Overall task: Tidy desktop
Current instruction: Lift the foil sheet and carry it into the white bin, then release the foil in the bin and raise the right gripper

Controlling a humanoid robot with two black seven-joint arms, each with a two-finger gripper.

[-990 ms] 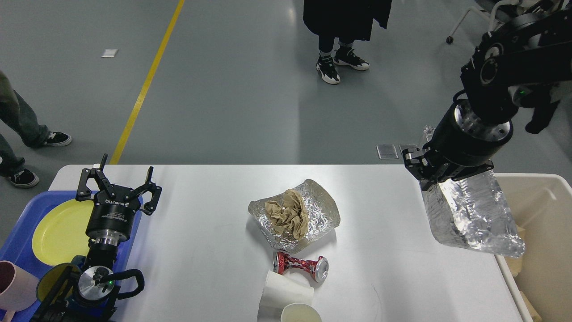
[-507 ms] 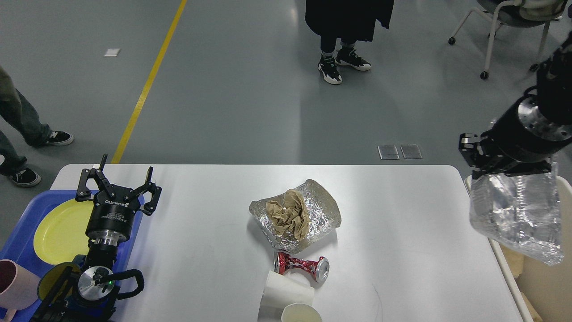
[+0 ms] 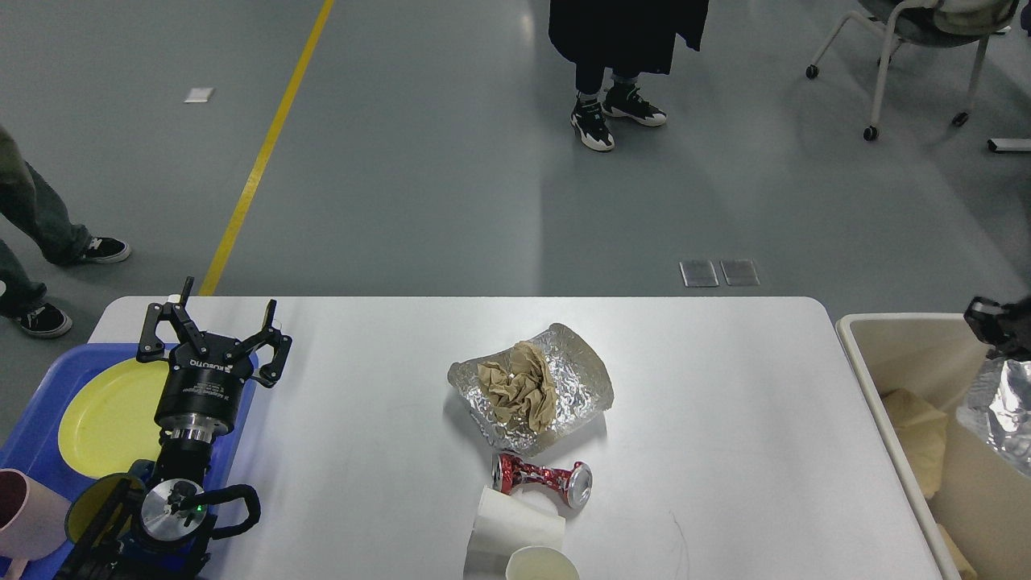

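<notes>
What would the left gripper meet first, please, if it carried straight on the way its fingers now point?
Probably nothing on the table: the left gripper, fingers spread, points toward the desktop's far edge, with only bare white surface ahead. Beyond lies open floor, though depth is hard to judge.

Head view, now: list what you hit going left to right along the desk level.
Pink mug → round yellow plate on the blue plastic tray → open left hand → crumpled foil sheet holding brown paper → beige plastic bin → crinkled silver foil bag under the right hand.
</notes>
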